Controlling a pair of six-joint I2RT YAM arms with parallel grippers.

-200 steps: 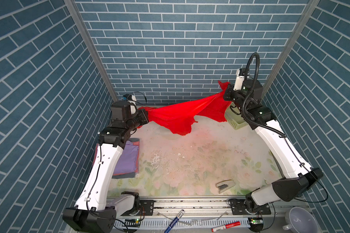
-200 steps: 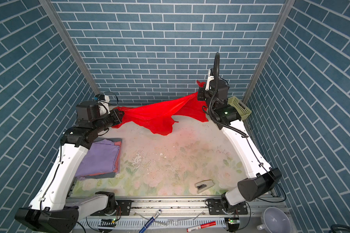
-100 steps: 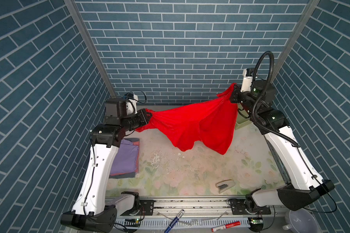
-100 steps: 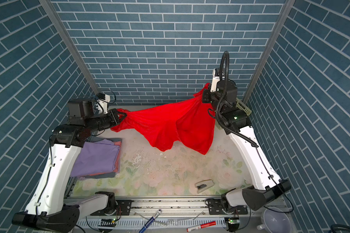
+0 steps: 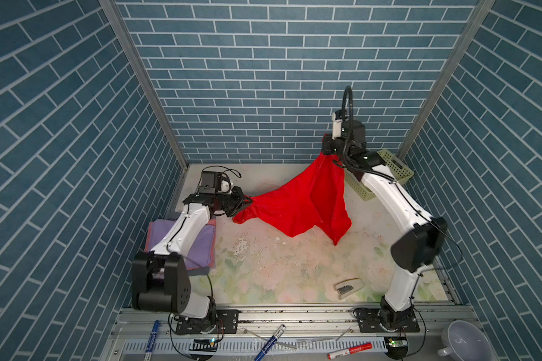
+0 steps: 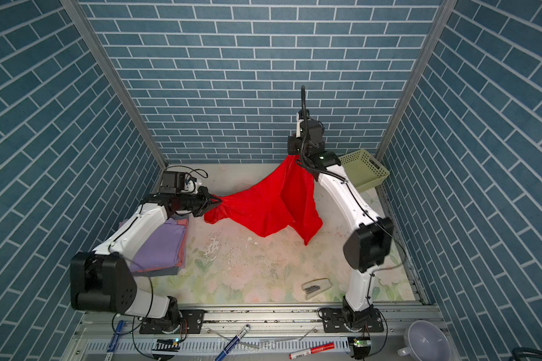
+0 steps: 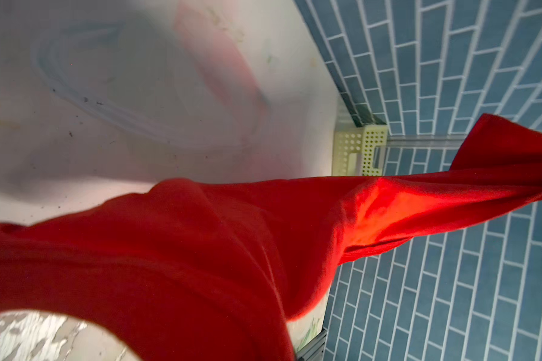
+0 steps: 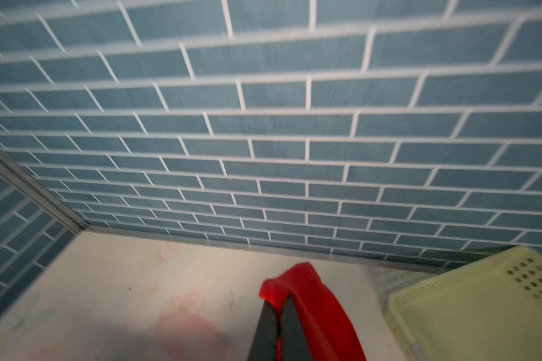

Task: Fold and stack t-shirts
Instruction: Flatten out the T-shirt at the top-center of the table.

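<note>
A bright red t-shirt (image 5: 298, 206) (image 6: 263, 206) hangs unfolded in the air between my two grippers at the back of the table. The left gripper (image 5: 248, 201) (image 6: 216, 200) is shut on its low left end. The right gripper (image 5: 327, 147) (image 6: 291, 150) is higher and shut on the top right end. In the right wrist view the dark fingers (image 8: 269, 325) pinch a red fold (image 8: 319, 300). Red cloth (image 7: 201, 250) fills the left wrist view and hides that gripper's fingers. A folded stack with a lavender t-shirt (image 5: 201, 247) (image 6: 163, 247) on top lies at the left, partly under my left arm.
A pale yellow-green perforated basket (image 5: 388, 175) (image 6: 363, 170) (image 7: 357, 150) (image 8: 482, 306) stands in the back right corner, behind my right arm. A stapler (image 5: 348, 287) (image 6: 316, 287) lies near the front right. Markers (image 5: 269, 342) and a mug (image 5: 463, 340) lie beyond the front rail.
The right gripper has moved left, away from the basket, and the left gripper right and lower. They are closer together, so the red t-shirt hangs in deeper folds.
</note>
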